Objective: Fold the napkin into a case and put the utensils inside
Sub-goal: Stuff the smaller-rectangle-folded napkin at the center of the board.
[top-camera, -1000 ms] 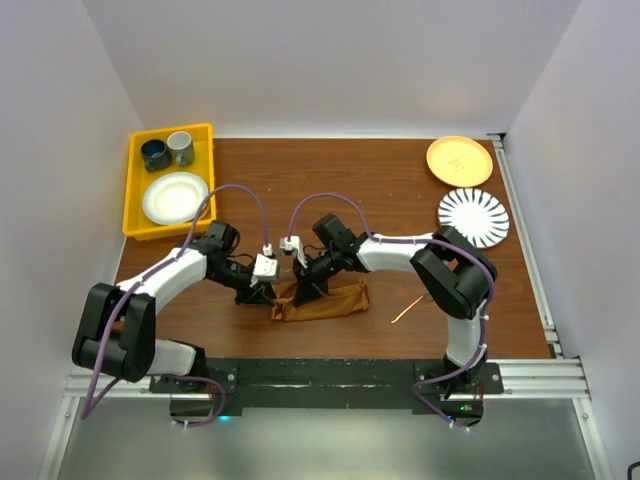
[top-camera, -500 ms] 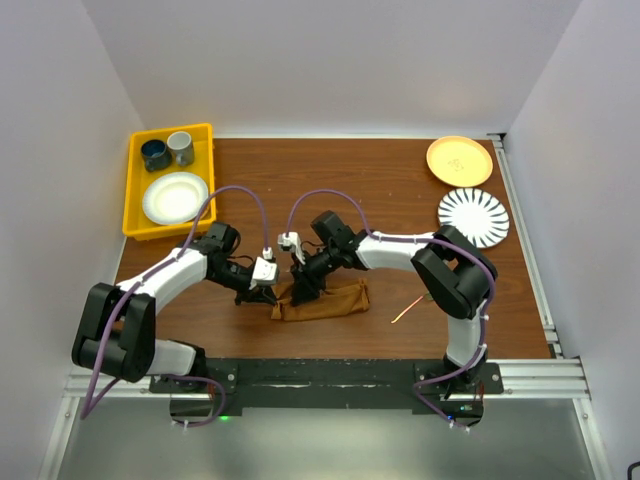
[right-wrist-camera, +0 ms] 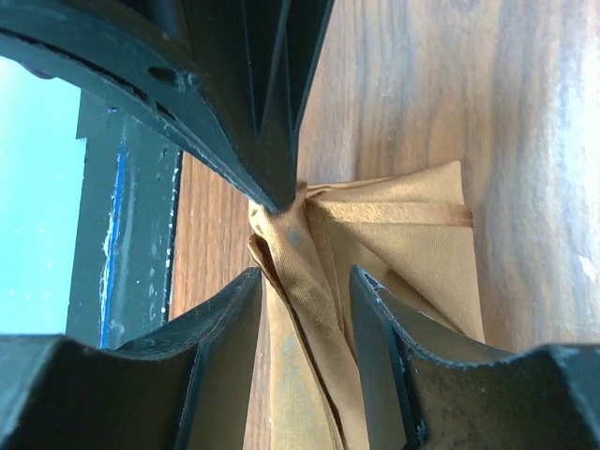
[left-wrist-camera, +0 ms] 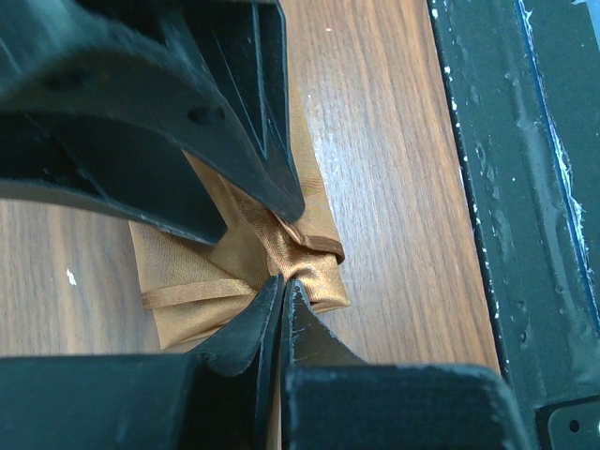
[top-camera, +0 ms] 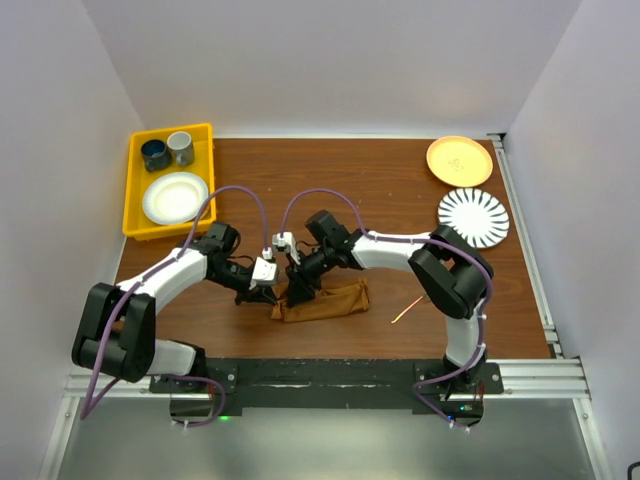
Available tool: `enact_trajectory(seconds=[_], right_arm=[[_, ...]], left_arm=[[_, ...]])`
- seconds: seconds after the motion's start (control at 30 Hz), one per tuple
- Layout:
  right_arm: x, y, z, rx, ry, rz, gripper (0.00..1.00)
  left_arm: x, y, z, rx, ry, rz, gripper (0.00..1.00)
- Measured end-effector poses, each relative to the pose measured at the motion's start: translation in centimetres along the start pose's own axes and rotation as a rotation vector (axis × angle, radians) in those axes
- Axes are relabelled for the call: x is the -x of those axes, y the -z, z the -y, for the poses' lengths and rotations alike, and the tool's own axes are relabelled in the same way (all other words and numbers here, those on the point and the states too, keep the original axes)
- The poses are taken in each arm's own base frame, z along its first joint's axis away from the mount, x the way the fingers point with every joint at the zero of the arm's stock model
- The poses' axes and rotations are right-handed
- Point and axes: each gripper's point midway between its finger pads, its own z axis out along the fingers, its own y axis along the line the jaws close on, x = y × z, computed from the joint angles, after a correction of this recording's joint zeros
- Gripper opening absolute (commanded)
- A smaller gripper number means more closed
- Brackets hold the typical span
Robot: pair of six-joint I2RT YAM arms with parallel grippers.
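Brown wood-grain table [top-camera: 400, 190] fills the space between plain white walls. One rust-brown napkin [top-camera: 330, 302] lies near the front edge, just left of centre, folded into a narrow band. Its long axis runs left to right, parallel to that edge. Its right end lies flat, and its left end is gathered into creases that point toward the left arm.

The left gripper [left-wrist-camera: 282, 292] has its fingers pressed together on the bunched left end of the cloth, pinching a fold at the tips. The right gripper [right-wrist-camera: 307, 274] meets it from the opposite side with its jaws parted. They stand astride a raised ridge of the cloth without clamping it. The two sets of fingertips are almost touching over that end.

One utensil [top-camera: 405, 311] can be seen, a thin copper-toned piece lying bare on the wood to the right of the napkin and apart from it. It sits on a slant, with its far end to the right.

One yellow tray [top-camera: 135, 190] stands at the far left. It holds two cups, a dark one [top-camera: 155, 154] and a grey one [top-camera: 181, 148], and one white plate [top-camera: 175, 197]. At the far right are two more plates, one orange [top-camera: 459, 160] and one white with dark stripes [top-camera: 473, 217], making three plates in all.
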Motion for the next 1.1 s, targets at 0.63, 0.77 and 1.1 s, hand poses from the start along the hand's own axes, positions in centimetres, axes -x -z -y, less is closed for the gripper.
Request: enact_trajectory(seconds=[0.63, 0.77, 1.1], right_arm=[[-0.7, -0.3, -0.4, 0.020, -0.051, -0.036, 0.00], [-1.1, -0.1, -0.5, 0.025, -0.096, -0.036, 0.00], [-1.6, 0.2, -0.8, 0.016, -0.128, -0.016, 0.00]], left_arm=[[1.1, 1.5, -1.9, 0.109, 0.019, 0.036, 0.39], [2.0, 2.3, -4.4, 0.224, 0.091, 0.062, 0.39], [2.7, 1.4, -5.9, 0.337, 0.158, 0.034, 0.40]])
